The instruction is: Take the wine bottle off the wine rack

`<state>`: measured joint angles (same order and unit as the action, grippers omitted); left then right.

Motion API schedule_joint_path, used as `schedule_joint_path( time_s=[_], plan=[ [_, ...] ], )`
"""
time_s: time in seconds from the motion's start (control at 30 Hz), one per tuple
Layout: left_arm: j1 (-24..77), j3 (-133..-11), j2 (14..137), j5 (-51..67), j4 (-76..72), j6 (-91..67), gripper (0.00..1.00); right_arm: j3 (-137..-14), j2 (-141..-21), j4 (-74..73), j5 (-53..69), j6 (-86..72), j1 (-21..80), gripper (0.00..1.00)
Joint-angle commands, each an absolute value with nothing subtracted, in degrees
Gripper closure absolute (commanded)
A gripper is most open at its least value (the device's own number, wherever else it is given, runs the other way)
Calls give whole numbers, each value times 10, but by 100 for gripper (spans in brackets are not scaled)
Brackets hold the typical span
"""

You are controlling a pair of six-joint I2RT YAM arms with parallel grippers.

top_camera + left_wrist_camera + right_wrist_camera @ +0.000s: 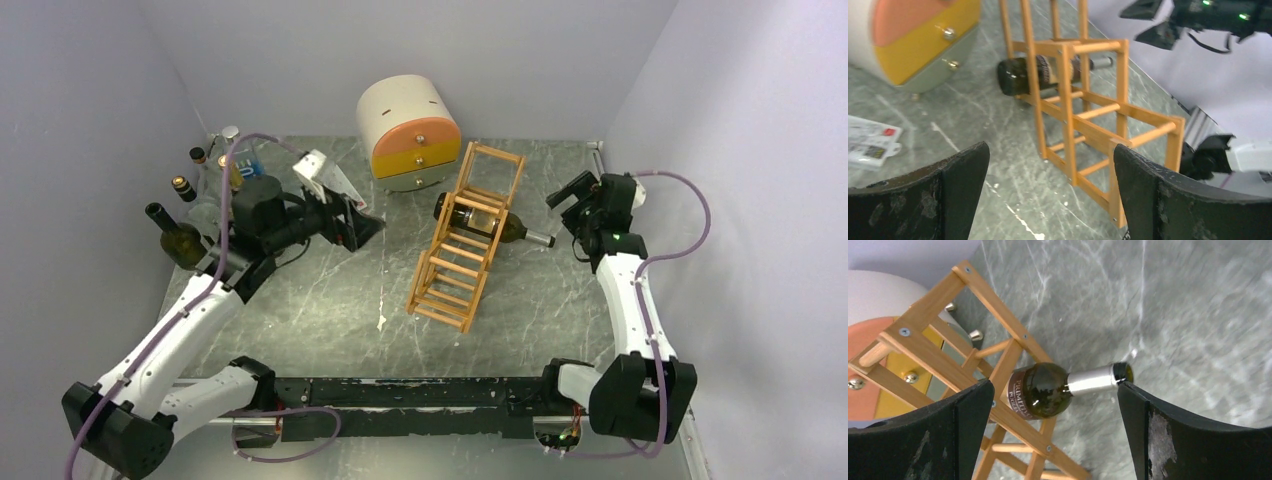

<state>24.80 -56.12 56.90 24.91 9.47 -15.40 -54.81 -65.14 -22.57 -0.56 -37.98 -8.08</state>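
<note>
The orange-tan wooden wine rack [465, 240] lies slanted mid-table; it also shows in the left wrist view [1083, 107] and the right wrist view [998, 360]. A dark green wine bottle [490, 222] lies across one of its upper tiers, silver-foiled neck pointing right; it shows in the left wrist view [1020, 75] and in the right wrist view [1045, 390]. My right gripper [570, 200] is open just right of the bottle's neck, holding nothing; the neck tip lies beside its right finger [1188, 440]. My left gripper [362, 228] is open and empty, left of the rack.
A round cream-and-orange drawer box [410, 133] stands behind the rack. Several bottles [180, 235] stand at the far left by the wall. A white packet [322, 178] lies near the left gripper. Walls close in on both sides.
</note>
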Motion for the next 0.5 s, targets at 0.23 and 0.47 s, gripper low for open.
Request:
schedule_joint_path(
  time_s=[0.23, 0.47],
  plan=[
    [401, -475, 611, 213, -27, -229, 6, -406, -702, -63, 36, -700, -87, 1],
    [484, -486, 669, 142, -33, -231, 11, -359, -747, 0, 19, -812, -70, 5]
  ],
)
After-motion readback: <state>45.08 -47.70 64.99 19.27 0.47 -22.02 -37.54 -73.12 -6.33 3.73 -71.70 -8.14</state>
